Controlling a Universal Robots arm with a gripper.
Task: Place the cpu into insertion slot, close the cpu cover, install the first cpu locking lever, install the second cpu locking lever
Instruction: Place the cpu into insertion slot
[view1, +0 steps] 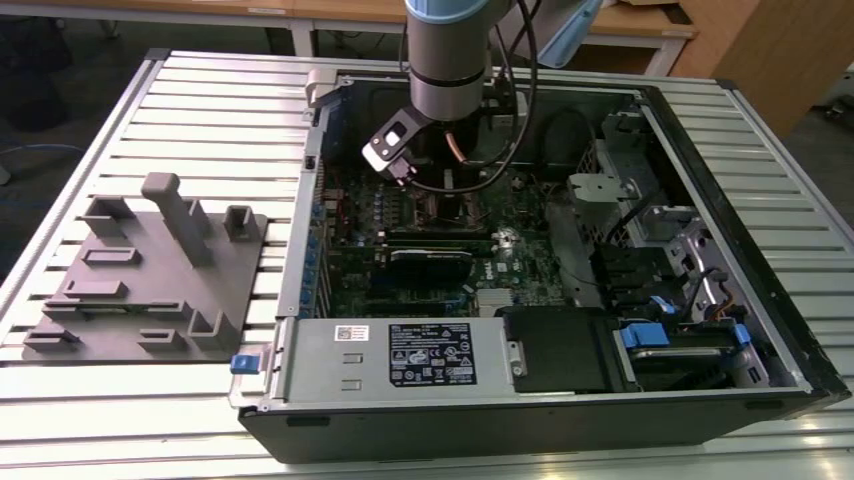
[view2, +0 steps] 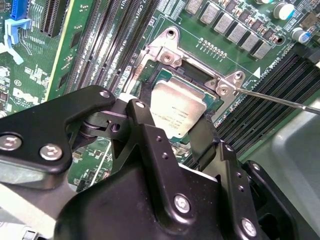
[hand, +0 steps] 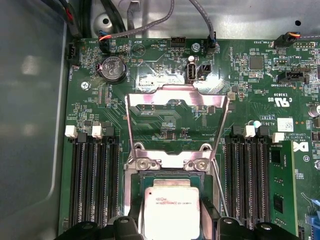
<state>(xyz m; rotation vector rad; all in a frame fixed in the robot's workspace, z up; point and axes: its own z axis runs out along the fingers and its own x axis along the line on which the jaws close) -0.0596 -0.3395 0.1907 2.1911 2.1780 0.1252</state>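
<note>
Gleaming silver-grey square cpu (view2: 177, 107)

My arm (view1: 454, 60): silver-grey tube, pale-blue joint cap (view1: 447, 8), black cables (view1: 529, 80) alongside, small silver-and-black camera (view1: 391, 143) at the wrist. My end effector (view2: 172, 131): matte black links, round silver screws.

Looking like a robotics lab or workshop to me: a robot arm (view1: 454, 60) is hanging down at 12 o'clock over an open PC case (view1: 534, 428) lying on a slatted metal table (view1: 214, 110). A grey jig (view1: 134, 300) is sitting at 9, and wooden desks (view1: 627, 25) are standing behind at 12.
</note>
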